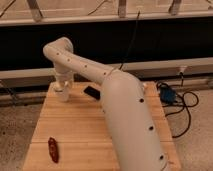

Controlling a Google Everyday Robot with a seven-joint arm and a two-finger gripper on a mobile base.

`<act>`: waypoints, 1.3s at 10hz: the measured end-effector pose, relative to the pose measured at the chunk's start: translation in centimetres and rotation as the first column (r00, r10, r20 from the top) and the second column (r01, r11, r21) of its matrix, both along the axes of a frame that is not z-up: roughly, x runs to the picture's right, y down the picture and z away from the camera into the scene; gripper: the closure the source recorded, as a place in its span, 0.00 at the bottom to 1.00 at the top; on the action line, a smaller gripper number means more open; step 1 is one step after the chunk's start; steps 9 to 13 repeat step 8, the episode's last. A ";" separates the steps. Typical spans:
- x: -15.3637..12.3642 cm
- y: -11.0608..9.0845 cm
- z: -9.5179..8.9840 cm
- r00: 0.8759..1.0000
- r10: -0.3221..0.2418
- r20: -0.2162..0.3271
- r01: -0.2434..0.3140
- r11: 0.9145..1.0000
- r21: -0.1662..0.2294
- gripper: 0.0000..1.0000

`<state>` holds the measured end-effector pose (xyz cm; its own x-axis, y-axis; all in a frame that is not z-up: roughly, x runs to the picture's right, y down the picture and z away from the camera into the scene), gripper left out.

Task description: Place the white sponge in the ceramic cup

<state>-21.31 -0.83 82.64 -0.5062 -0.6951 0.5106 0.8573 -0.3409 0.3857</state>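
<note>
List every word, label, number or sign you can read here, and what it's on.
None readable: no legible text on the white arm, the wooden table, the black item or the blue device.
The pincer, down at the table's far left corner, shows no legible marking either.

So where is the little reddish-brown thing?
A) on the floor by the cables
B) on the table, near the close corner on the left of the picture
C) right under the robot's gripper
B: the reddish-brown thing lies on the wooden table by its near corner on the picture's left, well apart from the gripper, which is down at the table's far left end.
</note>
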 end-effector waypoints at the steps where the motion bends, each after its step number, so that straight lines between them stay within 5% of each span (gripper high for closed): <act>1: 0.3 -0.2 -0.2 1.000 0.006 -0.001 -0.006 1.000 0.005 0.20; 13: 1.2 -0.7 -1.0 1.000 0.019 -0.003 -0.019 1.000 0.013 0.20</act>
